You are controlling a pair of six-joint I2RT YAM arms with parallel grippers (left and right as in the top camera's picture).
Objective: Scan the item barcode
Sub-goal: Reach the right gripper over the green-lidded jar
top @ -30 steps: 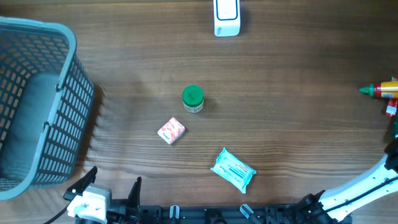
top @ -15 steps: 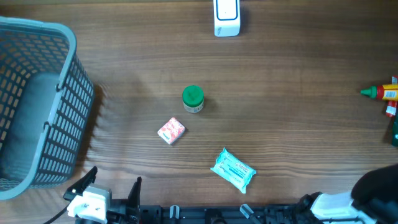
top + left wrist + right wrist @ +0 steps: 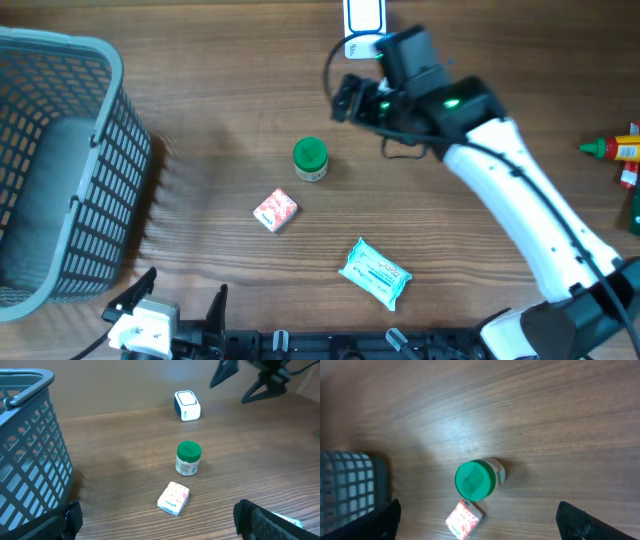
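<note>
Three items lie mid-table: a green-lidded jar (image 3: 310, 158) (image 3: 188, 458) (image 3: 476, 480), a small pink box (image 3: 276, 210) (image 3: 174, 498) (image 3: 465, 519) and a blue wipes pack (image 3: 375, 272). No barcode shows on any of them. The white scanner (image 3: 362, 18) (image 3: 187, 405) stands at the far edge, partly behind my right arm. My right gripper (image 3: 350, 98) (image 3: 480, 521) hangs open in the air just right of and beyond the jar, holding nothing. Near the front left edge my left gripper (image 3: 178, 305) (image 3: 159, 519) is open and empty, facing the pink box.
A large grey-blue mesh basket (image 3: 60, 170) (image 3: 25, 460) (image 3: 350, 485) fills the left side. Sauce bottles (image 3: 615, 147) lie at the right edge. My right arm (image 3: 520, 200) crosses the table's right half diagonally.
My right arm has swung from the front right corner to above the table's middle, ending near the scanner and jar. Left arm and all items are still.
</note>
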